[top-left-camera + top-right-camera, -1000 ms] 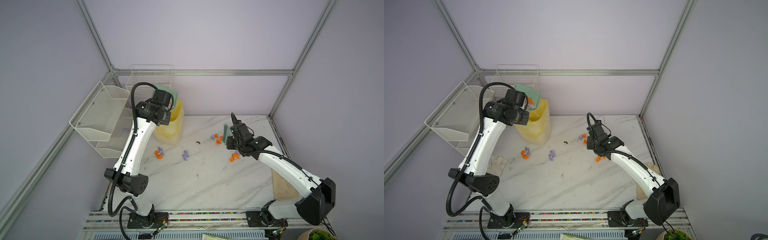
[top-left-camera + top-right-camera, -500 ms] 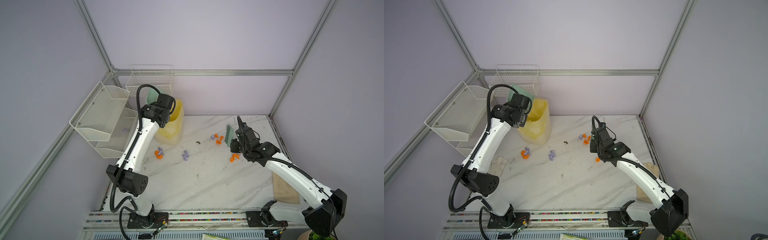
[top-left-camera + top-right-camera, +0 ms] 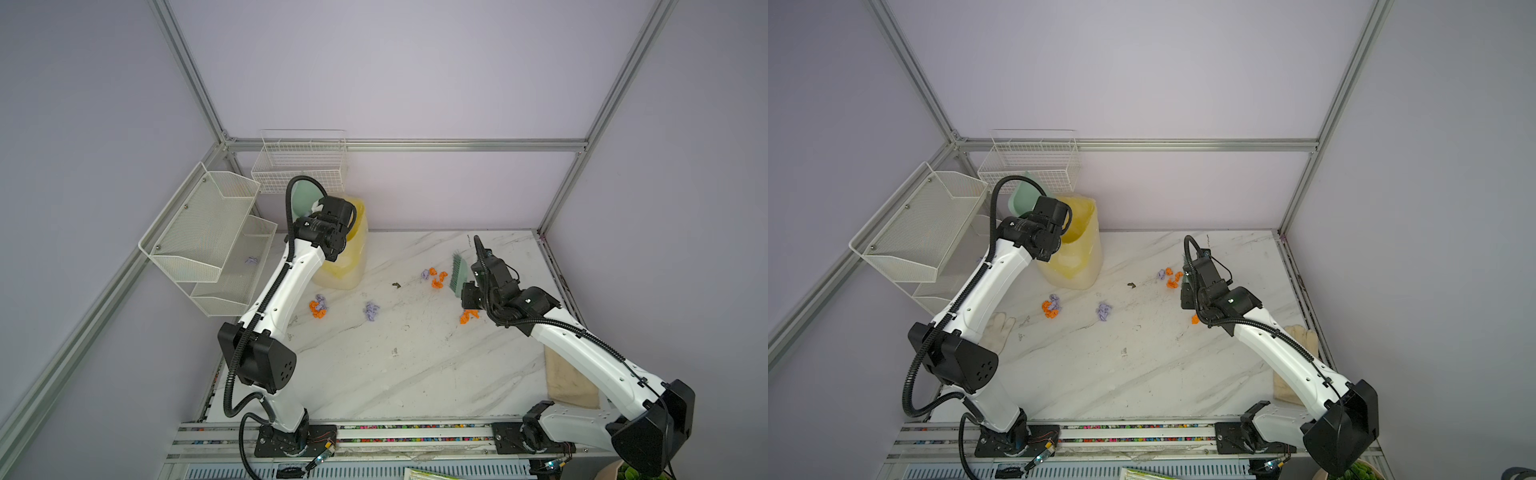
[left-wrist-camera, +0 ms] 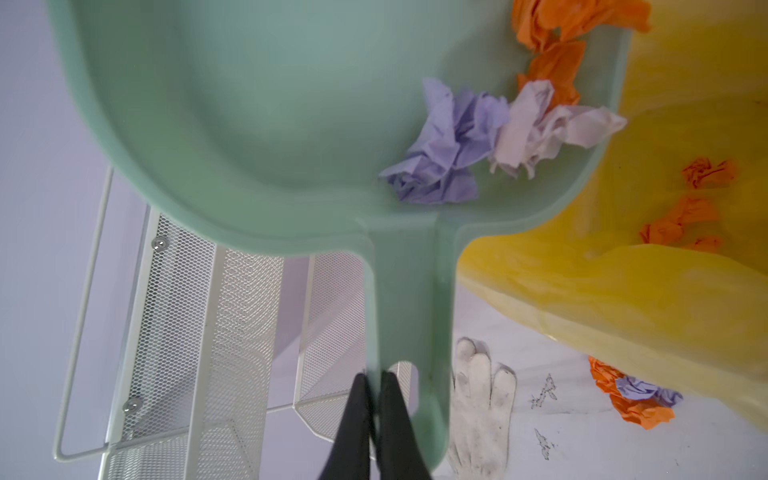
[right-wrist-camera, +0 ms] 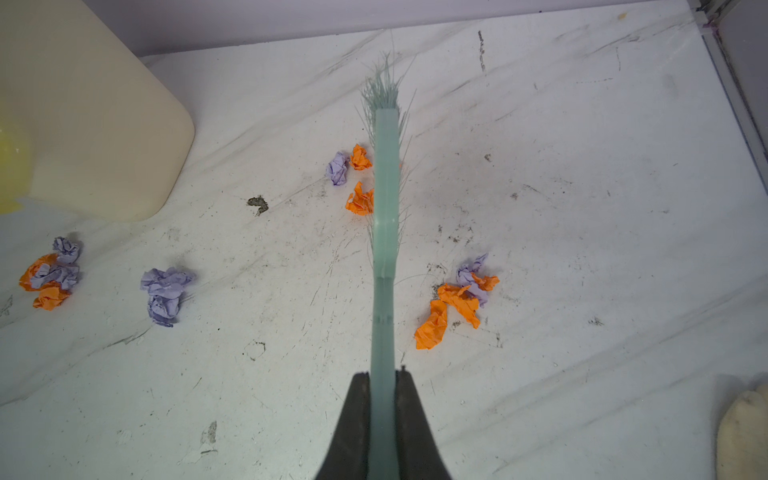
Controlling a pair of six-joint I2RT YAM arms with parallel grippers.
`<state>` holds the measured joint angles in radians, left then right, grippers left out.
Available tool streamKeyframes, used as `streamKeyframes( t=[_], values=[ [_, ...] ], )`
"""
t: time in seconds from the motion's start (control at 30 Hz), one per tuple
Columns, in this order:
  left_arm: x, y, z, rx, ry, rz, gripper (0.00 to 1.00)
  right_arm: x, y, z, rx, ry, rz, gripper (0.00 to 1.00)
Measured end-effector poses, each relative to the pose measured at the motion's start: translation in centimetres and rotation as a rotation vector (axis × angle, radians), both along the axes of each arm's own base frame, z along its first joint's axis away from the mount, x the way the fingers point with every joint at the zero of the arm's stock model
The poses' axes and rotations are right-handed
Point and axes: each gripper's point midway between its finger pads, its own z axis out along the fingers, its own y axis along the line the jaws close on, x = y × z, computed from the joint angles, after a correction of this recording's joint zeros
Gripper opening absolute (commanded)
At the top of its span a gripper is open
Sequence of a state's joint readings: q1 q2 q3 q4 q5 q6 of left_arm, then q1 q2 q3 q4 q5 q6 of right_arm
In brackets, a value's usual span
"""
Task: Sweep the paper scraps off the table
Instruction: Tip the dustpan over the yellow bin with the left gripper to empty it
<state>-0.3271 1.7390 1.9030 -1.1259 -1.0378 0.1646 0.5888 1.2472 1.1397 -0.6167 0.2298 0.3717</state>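
The right tool (image 5: 382,376) is clamped shut on the handle of the pale green plastic hand brush (image 5: 386,187). The brush's long axis runs toward the back wall, bristles facing the white marble-veined worktop (image 3: 415,365). Crumpled orange and lilac paper scraps (image 5: 359,199) lie just beside the bristles on the bin side and another cluster lies on the opposite side. Two more sit nearer the cream bin with yellow liner (image 3: 345,257) — the right arm is closer to the first two. The left tool (image 4: 376,378) pinches the handle of the mint-green plastic dustpan (image 4: 270,104), scraps at its rim over the liner. Since a second ago the dustpan has swung to the left — the brush barely shifted.
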Motion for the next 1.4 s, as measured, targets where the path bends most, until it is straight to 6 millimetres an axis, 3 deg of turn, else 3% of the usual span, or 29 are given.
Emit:
streamKeyframes(
  t=[0.37, 0.8, 1.13, 1.4],
  values=[
    [1.0, -0.2, -1.0, 0.261, 0.036, 0.015, 0.0, 0.4, 0.9, 0.2, 0.029, -0.005, 0.02, 0.0],
    [-0.3, 0.5, 3.2, 0.277, -0.082, 0.049, 0.0, 0.4, 1.5, -0.2, 0.058, -0.002, 0.035, 0.0],
    [-0.5, 0.4, 2.0, 0.29, -0.058, 0.041, 0.0, 0.5, 1.9, -1.0, 0.063, 0.015, 0.048, 0.0],
    [-1.1, -0.7, -0.3, 0.115, -0.012, -0.029, 0.0, 0.6, 2.4, -1.6, 0.071, 0.031, 0.061, 0.0]
  ],
)
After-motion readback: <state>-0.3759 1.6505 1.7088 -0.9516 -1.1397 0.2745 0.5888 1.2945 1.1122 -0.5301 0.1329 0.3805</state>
